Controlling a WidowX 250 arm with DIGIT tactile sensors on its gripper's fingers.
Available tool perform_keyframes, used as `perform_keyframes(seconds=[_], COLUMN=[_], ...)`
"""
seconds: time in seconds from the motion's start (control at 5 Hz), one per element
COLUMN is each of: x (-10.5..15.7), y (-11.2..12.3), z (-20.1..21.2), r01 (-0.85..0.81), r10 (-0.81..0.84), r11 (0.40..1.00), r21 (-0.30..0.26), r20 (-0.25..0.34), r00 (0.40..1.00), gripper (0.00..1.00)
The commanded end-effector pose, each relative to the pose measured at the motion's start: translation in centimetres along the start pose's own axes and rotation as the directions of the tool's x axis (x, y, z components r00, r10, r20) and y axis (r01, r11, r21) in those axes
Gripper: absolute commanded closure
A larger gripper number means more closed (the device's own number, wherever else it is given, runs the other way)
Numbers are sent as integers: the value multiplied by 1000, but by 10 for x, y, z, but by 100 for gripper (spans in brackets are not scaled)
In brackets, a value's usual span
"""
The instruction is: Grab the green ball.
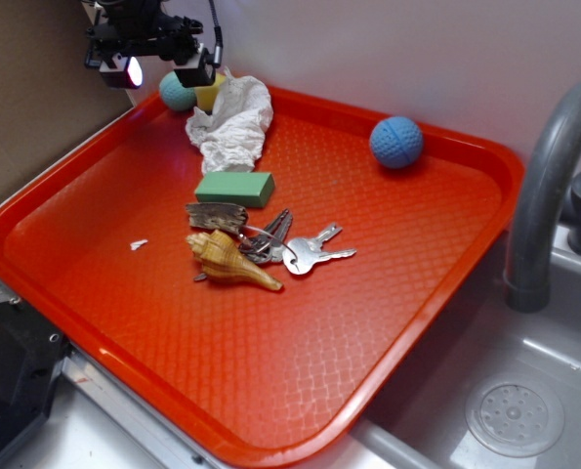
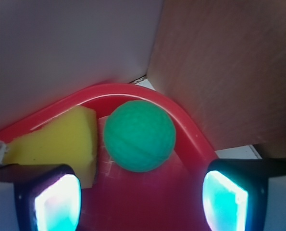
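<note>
Gripper (image 2: 140, 192) hovering over tray's (image 2: 61, 103) back corner, fingers (image 2: 56, 199) spread wide, nothing held. Green ball (image 2: 140, 136) sitting in that corner between them, right beside yellow block (image 2: 61, 142), near crumpled cloth (image 1: 233, 122).

No readable text, labels, brands or numbers on anything in view.

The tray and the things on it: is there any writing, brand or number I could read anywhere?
None can be read.
Keys: any stamping is too small to make out.
Green ball, blue ball, green block, tray: no text visible.
</note>
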State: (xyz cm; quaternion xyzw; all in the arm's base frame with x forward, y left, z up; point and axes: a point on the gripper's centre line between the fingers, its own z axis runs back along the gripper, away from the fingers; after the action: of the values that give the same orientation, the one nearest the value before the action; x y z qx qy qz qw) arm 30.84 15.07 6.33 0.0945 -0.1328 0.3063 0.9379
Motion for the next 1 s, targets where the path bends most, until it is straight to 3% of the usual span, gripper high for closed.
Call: perform_keyframes(seconds=[0.0,0.2,0.4,0.6,0.8], x=[15,25,27,26,27], y=[6,-12,-20,-22,-22], z=[13,-1,-9,-9,-8], r01=[73,208,262,273,280], r10=[-73,-208,-260,-271,-279], r11=[997,978,965,962,960], r21=[0,29,20,20,13], r20=[64,-9,-48,-52,-49], r00=[995,978,964,961,959], gripper=[0,0,0,100,100])
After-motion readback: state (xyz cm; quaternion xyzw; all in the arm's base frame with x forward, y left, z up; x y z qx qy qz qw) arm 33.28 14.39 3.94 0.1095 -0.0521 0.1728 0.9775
